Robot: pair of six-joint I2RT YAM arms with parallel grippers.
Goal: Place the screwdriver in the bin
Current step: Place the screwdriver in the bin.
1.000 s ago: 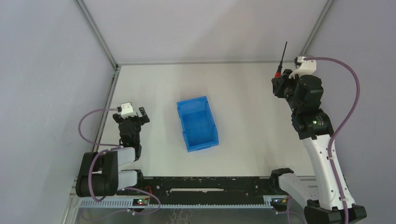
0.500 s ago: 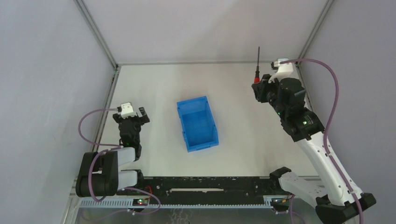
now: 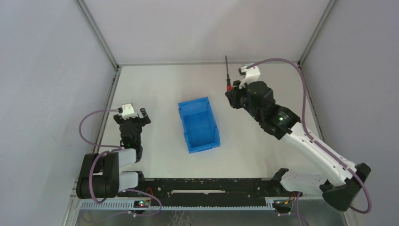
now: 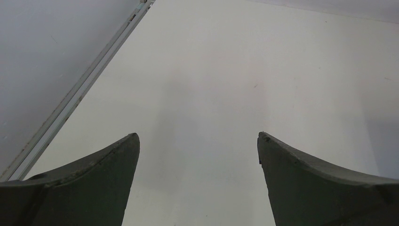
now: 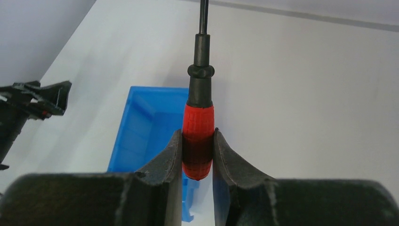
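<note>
Near left, the left fingers are spread wide over bare counter, nothing between them. Mid-counter, the bin sits upright with its lower lip toward the near edge; its interior shows only the blue floor. Farther back and to the right, the right fingers are pressed onto the red handle of the screwdriver, pinching it low on the grip. The black shaft points away toward the back wall. The screwdriver is beyond and to the right of the bin, apart from it and not over its opening.
</note>
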